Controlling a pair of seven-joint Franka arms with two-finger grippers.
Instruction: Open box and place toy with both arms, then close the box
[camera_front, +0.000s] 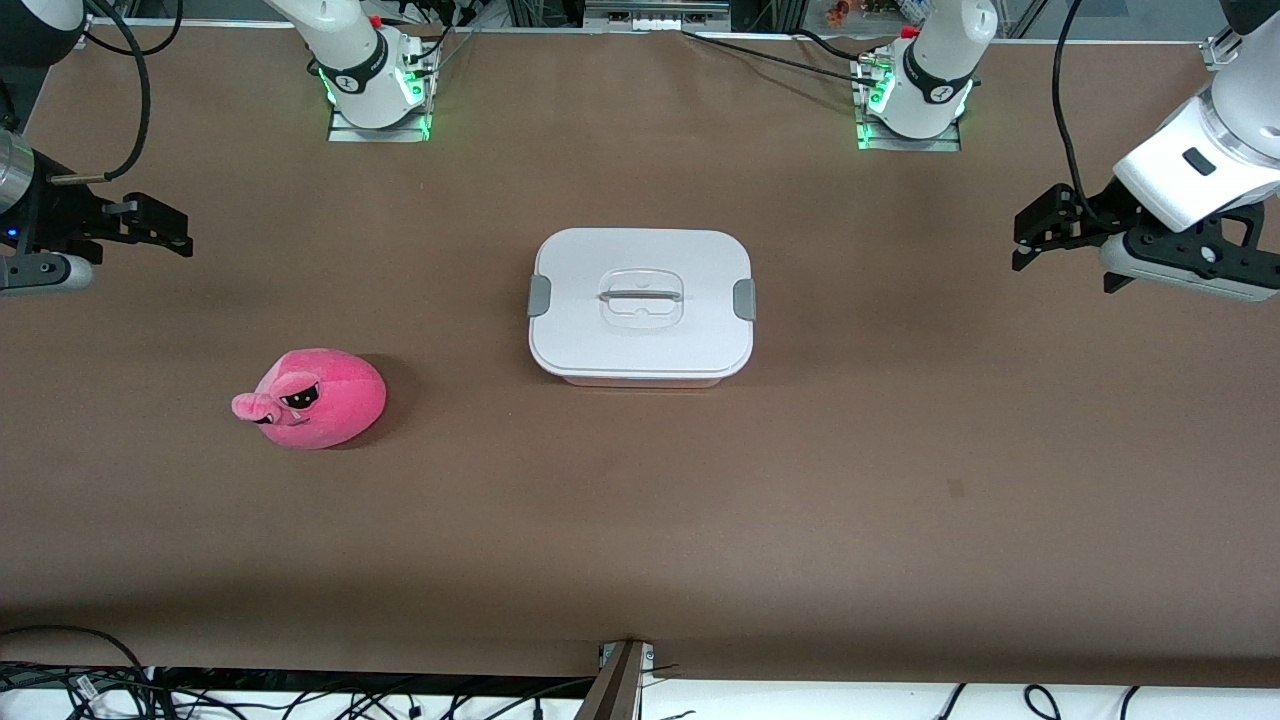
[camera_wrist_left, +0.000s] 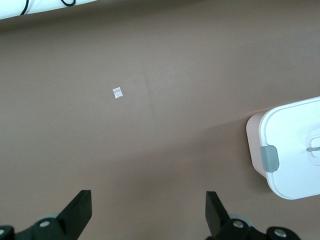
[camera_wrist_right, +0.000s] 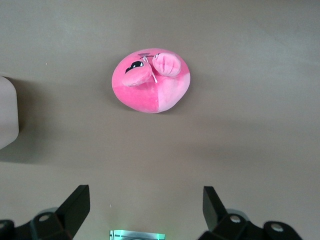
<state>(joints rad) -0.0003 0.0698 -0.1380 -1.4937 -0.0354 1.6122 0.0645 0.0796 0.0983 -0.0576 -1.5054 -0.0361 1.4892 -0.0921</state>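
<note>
On the brown surface (camera_front: 900, 480), the toy (camera_front: 312, 397) lies nearest the front camera, toward the right arm's end, at about eight o'clock from the box (camera_front: 641, 305). It rests on its side, its lighter snout pointing toward the right arm's end of the surface. The box sits at the middle of the surface, a little farther from the camera than the toy and well apart from it. Its white lid (camera_front: 641, 300) is on, with a grey clip (camera_front: 744, 299) at each short side.

The right claw (camera_front: 160, 228) hangs over bare surface at about ten o'clock from the toy, fingers spread wide, holding and touching nothing. The left claw (camera_front: 1040, 232) hovers over bare surface at about three o'clock from the box, fingers likewise wide apart and empty.
</note>
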